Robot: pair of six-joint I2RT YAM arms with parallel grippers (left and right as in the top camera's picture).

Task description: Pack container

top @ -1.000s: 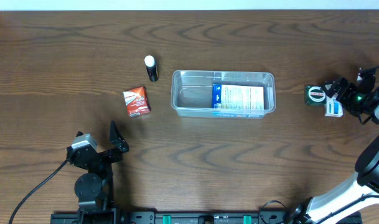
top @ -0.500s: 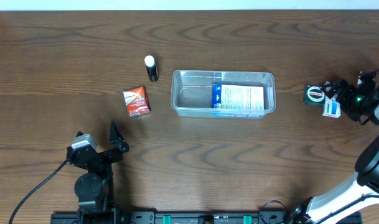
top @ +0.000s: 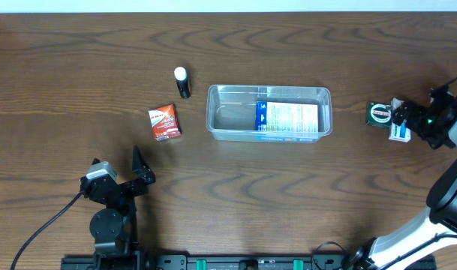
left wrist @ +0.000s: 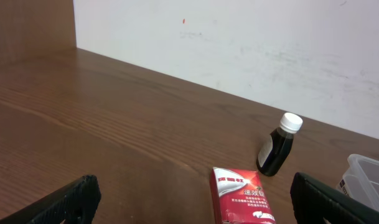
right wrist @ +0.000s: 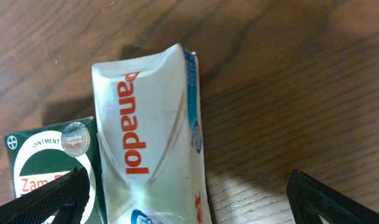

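Right end effector [right wrist: 189, 198] has shifted slightly above the white box [right wrist: 155, 137] near the counter's [top: 288, 195] right edge, jaws apart; left end effector [left wrist: 192, 202], front-left, also gapes; container [top: 269, 133] mid-counter.

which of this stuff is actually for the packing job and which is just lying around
For the job: container, blue-and-white box already inside it, and, probably still to pack, red box, dark bottle, green ointment box, Panadol box.

Just lying about: nothing.
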